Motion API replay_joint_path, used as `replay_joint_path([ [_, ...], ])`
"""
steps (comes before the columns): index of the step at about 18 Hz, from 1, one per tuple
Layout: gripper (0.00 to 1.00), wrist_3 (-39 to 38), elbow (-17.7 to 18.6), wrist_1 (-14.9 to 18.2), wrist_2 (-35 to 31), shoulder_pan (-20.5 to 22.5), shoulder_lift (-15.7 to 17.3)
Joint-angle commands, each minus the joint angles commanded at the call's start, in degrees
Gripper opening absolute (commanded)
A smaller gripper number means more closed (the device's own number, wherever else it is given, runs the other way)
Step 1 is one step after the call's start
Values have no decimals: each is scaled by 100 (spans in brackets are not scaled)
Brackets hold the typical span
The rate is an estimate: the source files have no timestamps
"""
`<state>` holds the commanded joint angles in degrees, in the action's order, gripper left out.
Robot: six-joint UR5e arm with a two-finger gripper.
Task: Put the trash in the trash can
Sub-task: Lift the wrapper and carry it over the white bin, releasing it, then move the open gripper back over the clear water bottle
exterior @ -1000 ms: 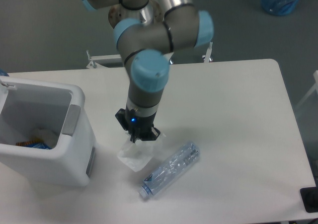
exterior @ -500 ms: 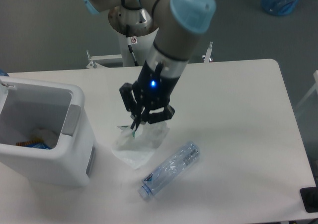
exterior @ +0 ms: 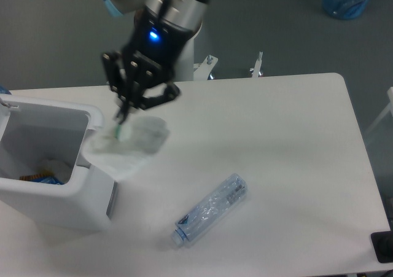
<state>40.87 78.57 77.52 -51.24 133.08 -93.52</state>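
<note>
Now the tool (exterior: 124, 112) grips the wrapper (exterior: 126, 144) beside the trash can (exterior: 92, 185).

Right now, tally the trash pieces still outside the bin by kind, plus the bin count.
Plastic wrapper: 1, hanging from the gripper near the trash can's rim
Plastic bottle: 1, lying on the table
Trash can: 1, with some items already inside, too unclear to count
Total: 3 things, 2 of them trash outside the can
</note>
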Motion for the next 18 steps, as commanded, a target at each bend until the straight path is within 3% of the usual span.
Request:
replay_joint_path([
  [2, 1, -17, 0, -9, 0, -132, -9],
  [4, 14, -9, 44, -44, 9, -256, -18],
  [7, 82, -17, 88, -167, 18, -414, -44],
  [8, 100, -44, 106, -167, 18, -423, -44],
  [14, 100, -378, 106, -202, 9, -423, -96],
  [16, 100, -378, 71, -394, 0, -362, -306],
  [18, 100, -378, 53, -658, -18, -12, -578],
])
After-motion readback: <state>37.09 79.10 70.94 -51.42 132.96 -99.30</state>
